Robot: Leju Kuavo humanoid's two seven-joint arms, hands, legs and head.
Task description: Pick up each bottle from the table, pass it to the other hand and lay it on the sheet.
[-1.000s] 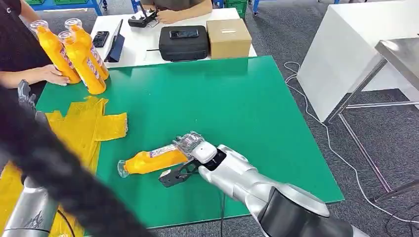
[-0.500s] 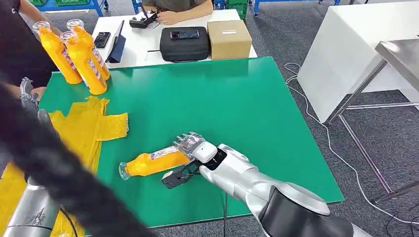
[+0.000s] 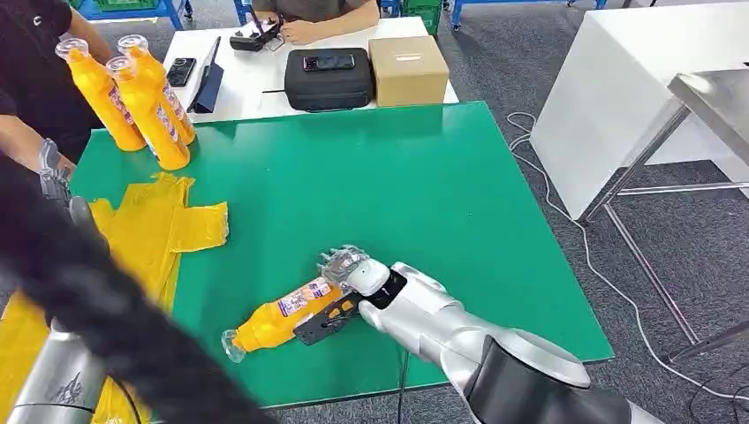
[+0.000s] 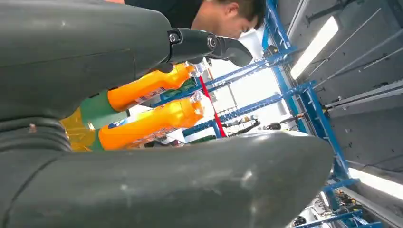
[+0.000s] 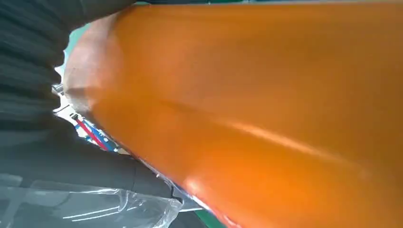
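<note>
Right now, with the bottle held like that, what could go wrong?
1. The right hand grips the orange bottle near its base, cap end tilted down toward the green table; it could pivot or slip out.
2. The yellow sheet lies crumpled, so a bottle laid there might roll.
3. A person's arm is near the left hand, where the handover may happen.

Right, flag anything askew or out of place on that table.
The yellow sheet lies crumpled and hangs over the green table edge. One orange bottle lies on its side, gripped by the right robot hand; three others stand upright.
</note>
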